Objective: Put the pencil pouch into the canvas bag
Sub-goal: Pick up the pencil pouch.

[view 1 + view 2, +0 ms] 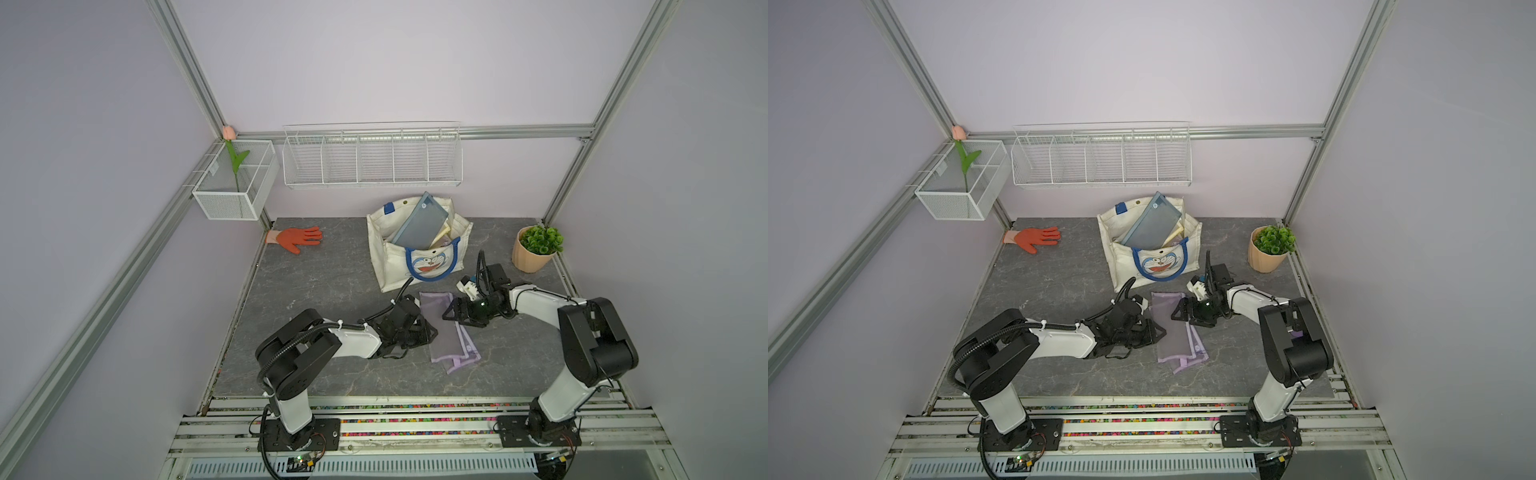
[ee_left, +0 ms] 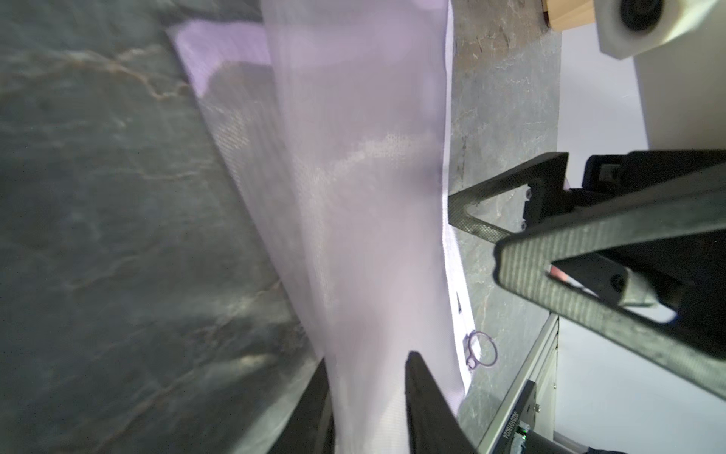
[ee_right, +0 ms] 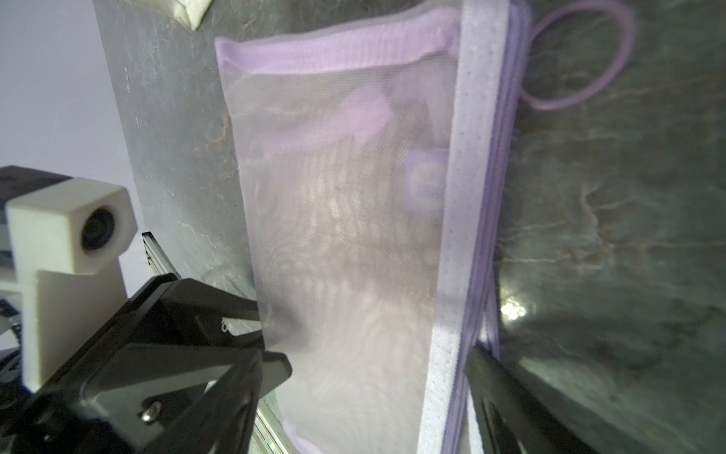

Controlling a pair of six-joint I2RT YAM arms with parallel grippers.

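Pencil pouch flat on the table, just in front of the canvas bag and clear of it, not yet inside.

Left to right in front of the bag:
- left gripper, fingers still part open at the pouch's mesh edge;
- the pouch itself;
- right gripper, jaws spread wide astride the pouch's zip side, grasping nothing.

Judged stage: pick-up barely begun, with lift, carry over the bag's rim and drop all outstanding. Bag mouth open upward, partly taken up by a grey book standing slantwise out of it.

Long axis of the pouch running from the bag's front straight away from it. One short end pointing at the printed cat face, zip band along the right-hand long side.
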